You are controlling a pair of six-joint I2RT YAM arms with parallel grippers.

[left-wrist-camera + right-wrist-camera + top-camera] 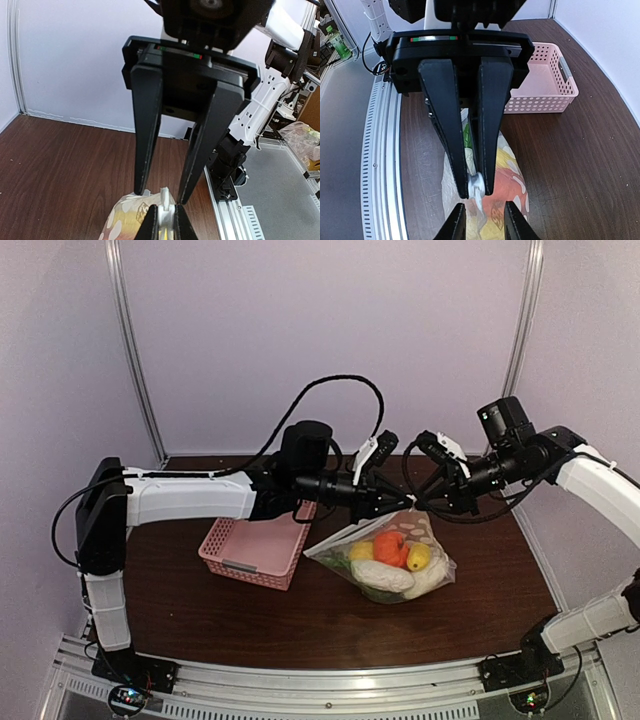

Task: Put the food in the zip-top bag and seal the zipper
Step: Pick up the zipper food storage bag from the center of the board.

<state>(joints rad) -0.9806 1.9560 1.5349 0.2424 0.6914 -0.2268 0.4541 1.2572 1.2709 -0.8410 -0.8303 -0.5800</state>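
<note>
The filling step looks done. All the food (392, 548) that shows, with orange, yellow, white and green pieces, lies inside the zip-top bag (432, 532). The bag sits on the bench (190, 595) just right of centre in the overhead view. The pink lattice basket (243, 567) is close on its left, and no food shows in it.

The step in hand is sealing. The left gripper (398, 504) reaches in from the left of the frame. It is clamped on the zipper (165, 200), and both wrist views show the white strip pinched between its narrow black fingers. It holds the bag's top edge up above the food.

The right gripper (428, 502) comes in from the right and meets it head-on over the bag's mouth. Its fingers (142, 165) stand apart, one on each side of the strip and close to the left gripper's tips. They are not pressing on it.

How much of the zipper is already pressed together cannot be told, because the arms cover most of the mouth.

Next, the right gripper probably needs to close on the strip right beside the left one. It should then run along the bag's width with light, even pressure while the left gripper anchors the end. The soft plastic is likely to bunch or slip out if the pull is not kept in line with the strip.
</note>
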